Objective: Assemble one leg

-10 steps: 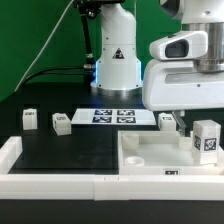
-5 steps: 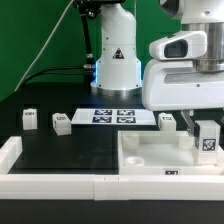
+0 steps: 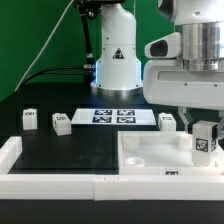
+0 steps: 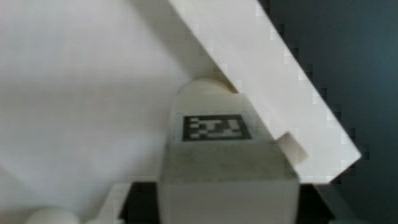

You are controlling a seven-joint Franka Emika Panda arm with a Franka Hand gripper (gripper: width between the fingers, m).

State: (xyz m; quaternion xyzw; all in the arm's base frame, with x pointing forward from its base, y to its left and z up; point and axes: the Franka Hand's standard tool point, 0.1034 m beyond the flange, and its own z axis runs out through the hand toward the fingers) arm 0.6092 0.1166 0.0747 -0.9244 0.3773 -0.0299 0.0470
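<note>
Holding the leg [image 3: 206, 140] in my pincer [image 3: 205, 132], clenched on its sides, low over the corner of the big white tray-like piece [image 3: 150, 160] at the exterior view's right, nearest the camera. In the wrist view the leg [image 4: 221, 150] sits between my fingers with its tag face up to the lens, its far end against or just beside the piece's raised rim [image 4: 267, 70]; I can't tell if it's seated in anything. My guess: the leg is light, rigid moulded plastic, smooth so it could slip or twist if I squeeze off-centre; best hold is on the two flat opposite sides near the middle, tag left uncovered, which looks like what I have. Not fragile, but a tilted push could jam it. Farther back on the black tabletop [image 3: 80, 150], three more legs: one just behind the tray [image 3: 166, 121], one mid [image 3: 62, 123], one toward the exterior view's left [image 3: 30, 119]. Beyond them the marker board [image 3: 112, 116], then my base [image 3: 115, 65].
</note>
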